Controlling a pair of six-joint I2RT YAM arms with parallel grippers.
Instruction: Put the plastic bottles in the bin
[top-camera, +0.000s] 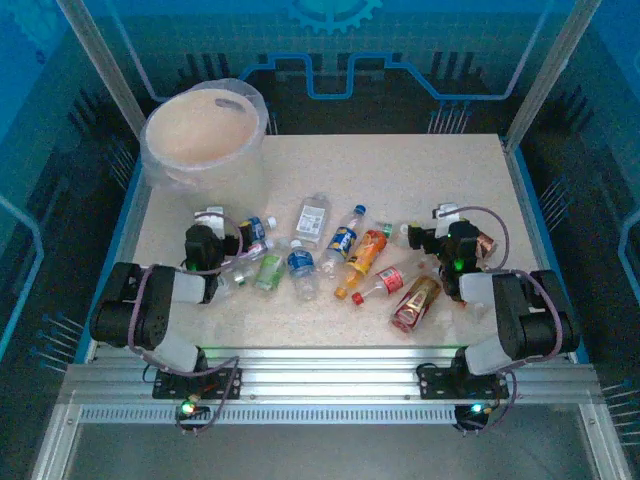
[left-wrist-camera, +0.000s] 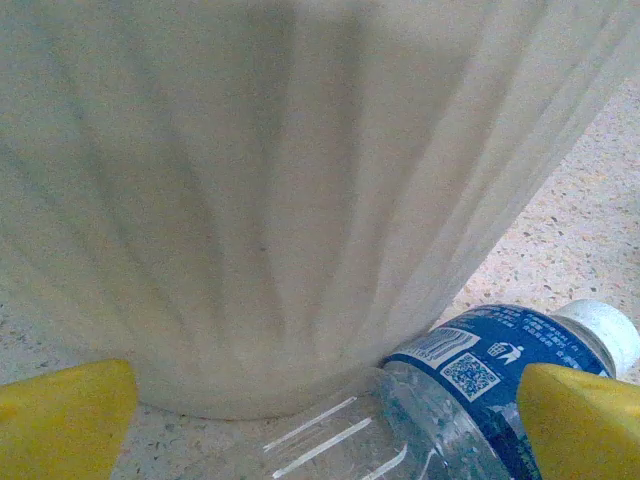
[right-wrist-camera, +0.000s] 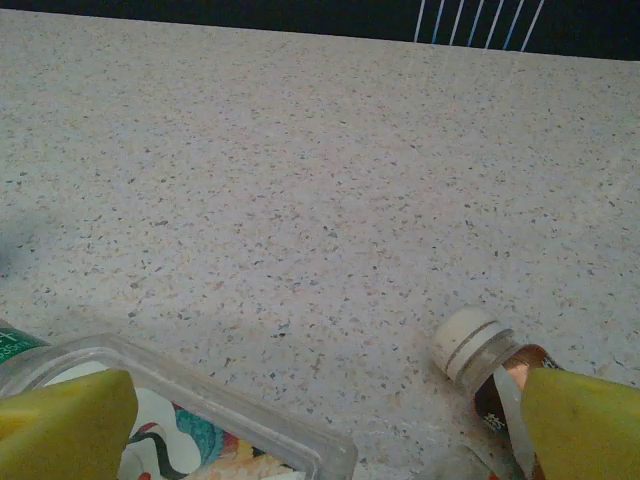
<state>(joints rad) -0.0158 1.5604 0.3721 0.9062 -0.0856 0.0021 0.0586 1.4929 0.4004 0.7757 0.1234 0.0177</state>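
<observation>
Yellow fingertips (left-wrist-camera: 62, 420) of left gripper (left-wrist-camera: 320, 430) spread wide, clamped on nothing. Just beyond them, blue-labelled bottle (left-wrist-camera: 480, 365) on its side, white cap to the right, clear body running between the tips, hard up against the bin (left-wrist-camera: 280, 200) wall; contact not certain. Right gripper (right-wrist-camera: 320, 425) likewise wide apart and empty, with brown bottle (right-wrist-camera: 490, 365) beside one tip and clear bottle with colourful label (right-wrist-camera: 200, 415) beside the other.

Step in hand, by judgement: first pick-up, bin interior looking bare from above.

- Drop left gripper square over the blue-labelled bottle.
- Close across the labelled middle, not the cap; expect thin plastic to buckle or roll.
- Lift well clear of the rim before swinging over, given tall bin and loose bag (top-camera: 240, 92) at the lip.
- Avoid nudging neighbours.

Remaining bottles (top-camera: 343, 240) lying in a loose band mid-table (top-camera: 420, 170) between the two grippers, all on their sides: clear, orange (top-camera: 366, 252), red (top-camera: 385, 283), green (top-camera: 268, 273). Bin at far left corner: round, whitish, translucent, pale beige inside.
</observation>
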